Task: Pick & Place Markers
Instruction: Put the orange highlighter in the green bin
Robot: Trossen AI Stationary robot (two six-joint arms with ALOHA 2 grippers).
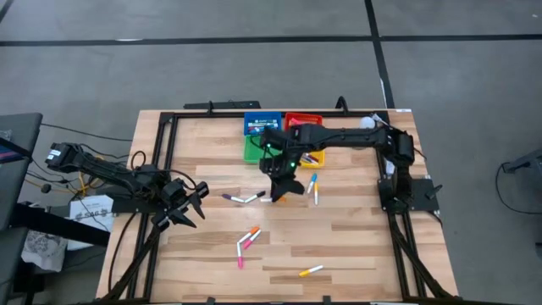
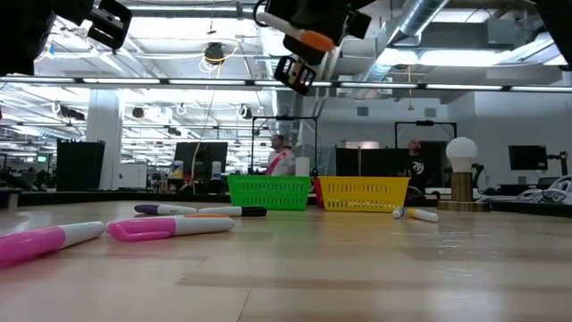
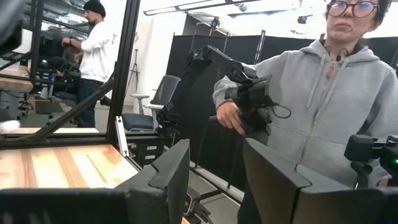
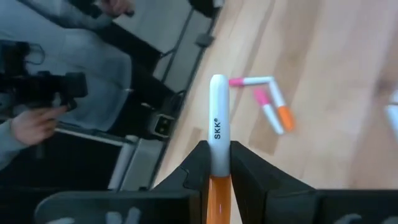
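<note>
Orange-capped marker (image 4: 217,155) pinched upright in the right gripper (image 4: 217,163), lifted clear of the bench (image 1: 356,246) so it can travel to the trays. Left gripper (image 3: 214,180) waits half-spread at the bench's left edge, holding nothing.

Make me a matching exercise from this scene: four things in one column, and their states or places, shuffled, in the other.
1. right gripper
2. left gripper
3. green tray
4. pink-capped marker

A. lying on its side on the table
B. open, empty
C. shut on the orange-capped marker
D. beside the yellow tray

Pairs: 1-C, 2-B, 3-D, 4-A
</note>
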